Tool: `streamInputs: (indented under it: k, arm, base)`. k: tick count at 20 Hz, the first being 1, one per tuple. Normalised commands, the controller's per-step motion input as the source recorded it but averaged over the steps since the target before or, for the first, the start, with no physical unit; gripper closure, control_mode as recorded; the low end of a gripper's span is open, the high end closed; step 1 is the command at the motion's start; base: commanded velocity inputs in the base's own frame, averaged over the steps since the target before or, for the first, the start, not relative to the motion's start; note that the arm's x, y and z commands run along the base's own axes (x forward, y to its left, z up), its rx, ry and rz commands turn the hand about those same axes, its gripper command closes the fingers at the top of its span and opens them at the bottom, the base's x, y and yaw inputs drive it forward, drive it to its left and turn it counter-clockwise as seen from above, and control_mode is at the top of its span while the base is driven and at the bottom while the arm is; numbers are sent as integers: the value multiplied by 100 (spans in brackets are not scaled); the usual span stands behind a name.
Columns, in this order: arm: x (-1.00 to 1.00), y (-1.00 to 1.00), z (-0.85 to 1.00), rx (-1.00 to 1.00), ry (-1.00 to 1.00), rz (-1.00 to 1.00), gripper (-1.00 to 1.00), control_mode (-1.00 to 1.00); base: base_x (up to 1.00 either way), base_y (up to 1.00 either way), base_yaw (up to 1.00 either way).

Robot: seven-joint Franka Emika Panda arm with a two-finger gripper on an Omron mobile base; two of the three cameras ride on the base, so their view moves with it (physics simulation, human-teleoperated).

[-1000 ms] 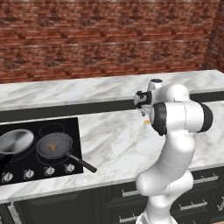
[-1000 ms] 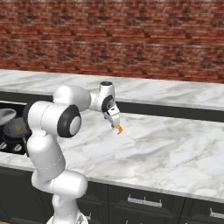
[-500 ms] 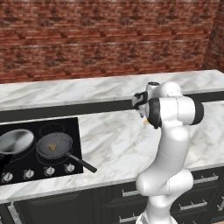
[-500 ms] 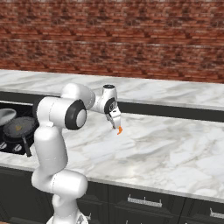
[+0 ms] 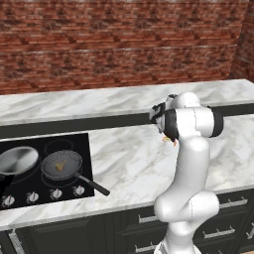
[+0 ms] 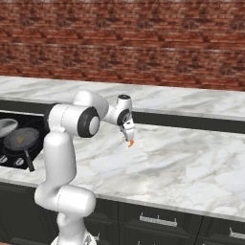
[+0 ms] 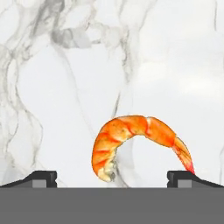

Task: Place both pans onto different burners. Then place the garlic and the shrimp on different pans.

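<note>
The orange shrimp (image 7: 135,140) lies on the white marble counter, right between the two dark fingertips of my open gripper (image 7: 113,177). From the base views, the gripper (image 6: 128,136) hangs just over the shrimp (image 6: 130,142), pointing down at mid-counter. Far to the left, both pans sit on burners of the black cooktop (image 5: 79,144): the shiny silver pan (image 5: 17,159) and the darker grey pan (image 5: 62,164). The tan garlic (image 5: 59,166) rests inside the darker pan, whose black handle (image 5: 94,185) points toward the counter's front edge.
A row of small silver knobs (image 5: 54,192) runs along the cooktop's front. A brick wall (image 5: 124,44) stands behind the counter, with a dark gap along the raised back ledge. Bare marble (image 6: 191,162) stretches to the right of the gripper.
The hand has come down lower over the shrimp and the arm's elbow has swung. The shrimp, pans and garlic stay where they were. The jaws remain wide.
</note>
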Motion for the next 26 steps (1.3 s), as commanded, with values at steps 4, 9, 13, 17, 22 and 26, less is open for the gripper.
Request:
streamInputs:
  k: [4, 9, 13, 17, 22, 26]
  arm:
    - [18, -14, -9, 4, 0, -4, -100, -100]
    - [3, -4, -9, 1, 0, -6, -100, -100]
    - [0, 0, -10, 0, 1, -9, -100, -100]
    - [1, 0, -11, 0, 1, -9, -100, -100]
    - [4, 0, -13, 0, 1, -8, -100, -100]
    - [12, 0, -13, 0, 0, -7, -100, -100]
  base:
    - [0, 0, 0]
    - [0, 0, 0]
    - [0, 0, 0]
    - [0, 0, 0]
    - [0, 0, 0]
    - [0, 0, 0]
